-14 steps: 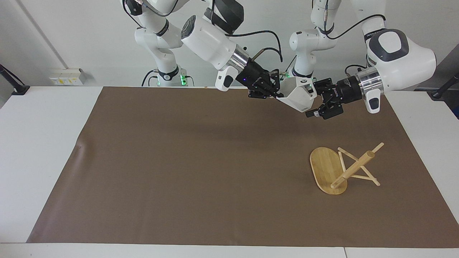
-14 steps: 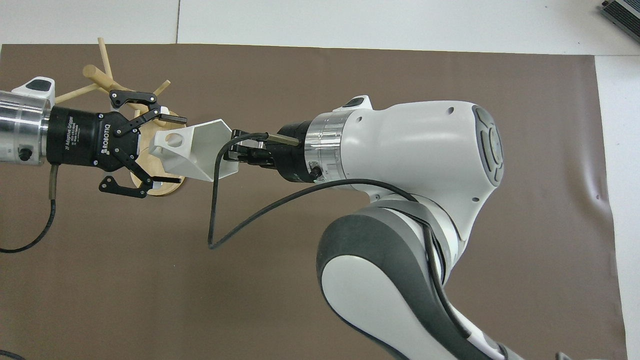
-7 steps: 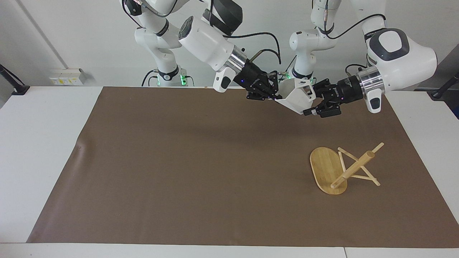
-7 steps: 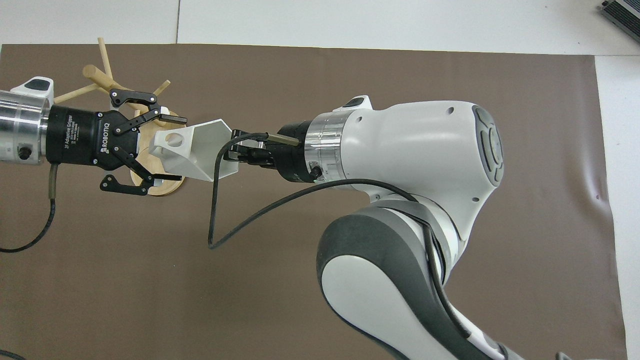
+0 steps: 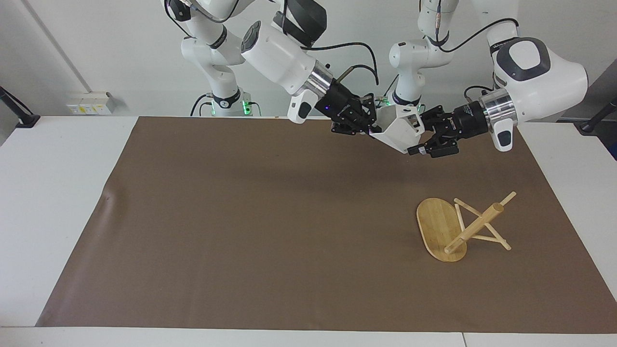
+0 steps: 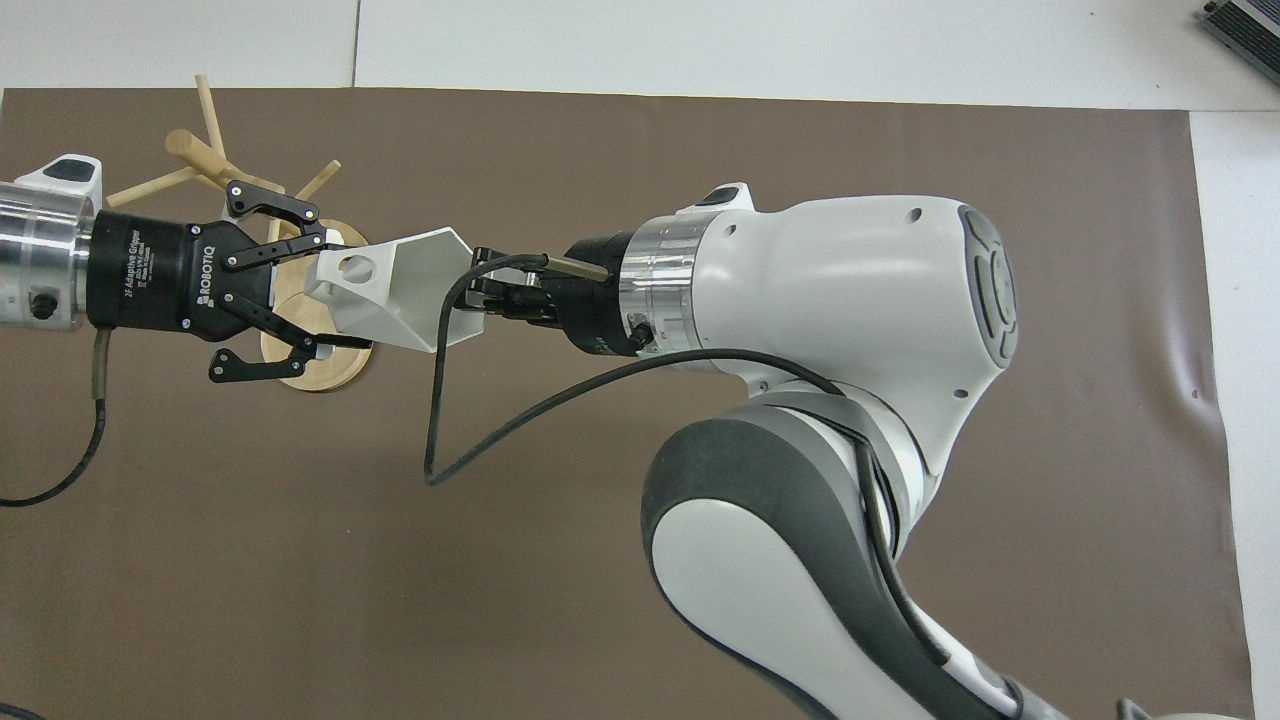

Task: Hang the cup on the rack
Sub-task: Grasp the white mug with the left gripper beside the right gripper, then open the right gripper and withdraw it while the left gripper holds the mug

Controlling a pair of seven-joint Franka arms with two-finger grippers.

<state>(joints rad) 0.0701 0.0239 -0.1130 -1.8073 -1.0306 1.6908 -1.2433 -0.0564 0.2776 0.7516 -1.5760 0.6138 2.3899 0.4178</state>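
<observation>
Two grippers meet at the cup [image 5: 398, 126] in the facing view's upper right, the right gripper [image 5: 370, 126] opening to let go of its rim while the left gripper [image 5: 421, 137] grips the narrow end, likely for handover, with the upright rack [image 5: 460, 228] below.

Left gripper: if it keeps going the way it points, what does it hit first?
The cup: the left gripper has its fingers closed on the narrow end. The right gripper is opening to let go of the rim end.
</observation>
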